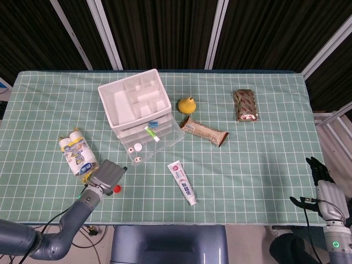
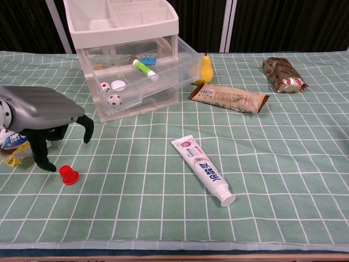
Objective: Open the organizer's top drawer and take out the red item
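Beside the left robot hand [image 2: 43, 123], fingers spread and empty: red item [image 2: 68, 174], just let go.

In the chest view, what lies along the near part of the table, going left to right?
Grey robot hand → small red cap-shaped item → white toothpaste tube with pink print.
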### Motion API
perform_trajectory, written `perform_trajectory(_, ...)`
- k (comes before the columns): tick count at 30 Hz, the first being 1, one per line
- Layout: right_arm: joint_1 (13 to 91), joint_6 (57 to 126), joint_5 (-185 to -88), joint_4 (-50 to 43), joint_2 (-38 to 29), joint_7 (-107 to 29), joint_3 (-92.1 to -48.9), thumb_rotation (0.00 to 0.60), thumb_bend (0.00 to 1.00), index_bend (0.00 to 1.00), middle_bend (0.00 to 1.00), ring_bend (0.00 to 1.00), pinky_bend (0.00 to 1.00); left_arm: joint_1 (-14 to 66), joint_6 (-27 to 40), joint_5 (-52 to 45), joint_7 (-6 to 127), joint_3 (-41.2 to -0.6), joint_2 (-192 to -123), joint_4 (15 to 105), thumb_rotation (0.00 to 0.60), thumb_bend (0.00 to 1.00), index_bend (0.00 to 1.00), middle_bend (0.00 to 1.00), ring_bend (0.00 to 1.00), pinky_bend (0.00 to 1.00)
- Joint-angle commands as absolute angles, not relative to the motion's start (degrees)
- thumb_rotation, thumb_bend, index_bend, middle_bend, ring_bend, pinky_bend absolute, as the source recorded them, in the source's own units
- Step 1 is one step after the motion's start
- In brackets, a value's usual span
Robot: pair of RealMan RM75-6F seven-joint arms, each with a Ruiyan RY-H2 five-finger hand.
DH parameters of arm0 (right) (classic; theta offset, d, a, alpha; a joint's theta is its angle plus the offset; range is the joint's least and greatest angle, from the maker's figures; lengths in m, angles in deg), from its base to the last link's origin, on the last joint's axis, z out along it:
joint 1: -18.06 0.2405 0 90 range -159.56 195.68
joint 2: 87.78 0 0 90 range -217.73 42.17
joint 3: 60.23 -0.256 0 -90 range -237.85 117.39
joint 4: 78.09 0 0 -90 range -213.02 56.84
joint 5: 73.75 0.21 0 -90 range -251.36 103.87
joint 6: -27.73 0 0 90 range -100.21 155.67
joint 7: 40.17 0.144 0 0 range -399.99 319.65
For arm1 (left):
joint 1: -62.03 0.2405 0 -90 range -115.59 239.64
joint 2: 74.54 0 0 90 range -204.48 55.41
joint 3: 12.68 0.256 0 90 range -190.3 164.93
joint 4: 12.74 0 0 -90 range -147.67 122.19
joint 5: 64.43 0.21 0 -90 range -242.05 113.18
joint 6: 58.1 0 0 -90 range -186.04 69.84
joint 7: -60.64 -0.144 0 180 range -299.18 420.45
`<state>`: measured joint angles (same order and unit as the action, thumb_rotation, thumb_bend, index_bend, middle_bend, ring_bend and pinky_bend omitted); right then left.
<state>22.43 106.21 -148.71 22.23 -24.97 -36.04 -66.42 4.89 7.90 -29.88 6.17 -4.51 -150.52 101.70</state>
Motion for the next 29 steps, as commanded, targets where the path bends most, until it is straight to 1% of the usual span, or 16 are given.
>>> perform_trajectory(1, 22.4, 106.2, -148.7, 22.1, -25.0, -36.0, -66.4, 0.6, 0.07, 0.0, 0.0, 0.0, 0.23, 8.4, 14.3, -22.2, 8.8, -4.0, -146.6, 106.2, 0.6, 0.07, 0.21, 0.69, 0.73, 0.78)
perform_trajectory(3, 22.4, 106.2, -148.7, 22.1, -24.9, -36.1, -66.4, 0.6, 0.07, 0.0, 0.0, 0.0, 0.23, 11.2, 17.6, -16.5, 11.3, -2.9, -145.2, 107.4, 0.6, 0.08, 0.13, 0.38, 0.48, 0.57)
perform_trajectory(4, 22.4, 106.2, -148.8, 22.1, -24.9, -36.2, -66.4, 0.6, 0.07, 0.0, 0.0, 0.0, 0.23, 13.0, 19.4, -13.1, 13.3, -2.3, -144.8, 107.7, 0.6, 0.09, 0.11, 0.31, 0.4, 0.51)
perform_trajectory(5, 22.4, 106.3, -148.9, 22.0, -24.9, -36.3, -66.4, 0.6, 0.07, 0.0, 0.0, 0.0, 0.23, 14.9, 21.2, -9.2, 15.8, -1.6, -144.6, 107.5, 0.6, 0.09, 0.08, 0.22, 0.31, 0.42)
perform_trajectory(6, 22.4, 106.3, -149.0, 22.0, -24.9, -36.5, -66.3, 0.6, 0.07, 0.0, 0.0, 0.0, 0.23, 16.9, 23.0, -5.2, 18.4, -0.7, -144.3, 107.0, 0.6, 0.09, 0.06, 0.16, 0.23, 0.35)
perform_trajectory(7, 22.5, 106.4, -149.1, 21.9, -24.8, -36.6, -66.3, 0.6, 0.07, 0.0, 0.0, 0.0, 0.23, 18.5, 24.4, -2.5, 20.2, -0.1, -144.1, 106.6, 0.6, 0.09, 0.04, 0.12, 0.18, 0.3)
perform_trajectory(9, 22.5, 106.7, -149.5, 21.6, -24.7, -37.2, -66.2, 0.6, 0.07, 0.0, 0.0, 0.0, 0.23, 23.3, 29.2, 5.3, 25.2, 2.6, -143.1, 104.4, 0.6, 0.09, 0.01, 0.02, 0.05, 0.16)
perform_trajectory(11, 22.5, 106.9, -149.8, 21.2, -24.5, -37.8, -66.1, 0.6, 0.07, 0.0, 0.0, 0.0, 0.23, 27.0, 32.8, 10.3, 28.4, 4.4, -142.4, 101.5, 0.6, 0.09, 0.0, 0.0, 0.0, 0.06)
perform_trajectory(12, 22.5, 107.1, -150.0, 21.0, -24.4, -38.0, -66.1, 0.6, 0.07, 0.0, 0.0, 0.0, 0.23, 28.8, 34.4, 12.0, 29.7, 4.8, -142.2, 100.0, 0.6, 0.09, 0.0, 0.0, 0.0, 0.03)
perform_trajectory(15, 22.5, 107.3, -150.3, 20.7, -24.2, -38.4, -66.1, 0.6, 0.07, 0.0, 0.0, 0.0, 0.23, 34.3, 39.9, 15.6, 33.6, 5.1, -141.9, 95.2, 0.6, 0.08, 0.0, 0.0, 0.0, 0.0)
perform_trajectory(19, 22.5, 108.0, -151.3, 20.1, -23.8, -39.2, -65.9, 0.6, 0.07, 0.0, 0.0, 0.0, 0.23, 40.7, 45.9, 16.6, 38.2, 3.5, -142.3, 87.8, 0.6, 0.07, 0.0, 0.0, 0.0, 0.0)
perform_trajectory(23, 22.5, 108.6, -152.0, 19.5, -23.4, -40.2, -65.7, 0.6, 0.07, 0.0, 0.0, 0.0, 0.23, 45.2, 47.3, 14.4, 42.5, 1.6, -142.9, 83.0, 0.6, 0.06, 0.0, 0.0, 0.0, 0.0)
perform_trajectory(26, 22.4, 109.1, -152.4, 19.0, -23.2, -41.0, -65.7, 0.6, 0.07, 0.0, 0.0, 0.0, 0.23, 47.4, 46.0, 13.0, 45.4, 0.2, -143.6, 80.5, 0.6, 0.04, 0.0, 0.0, 0.0, 0.0)
perform_trajectory(29, 22.4, 109.3, -152.7, 18.8, -22.9, -41.5, -65.6, 0.6, 0.07, 0.0, 0.0, 0.0, 0.23, 48.3, 44.2, 12.8, 46.9, -0.9, -143.9, 79.9, 0.6, 0.04, 0.0, 0.0, 0.0, 0.0)
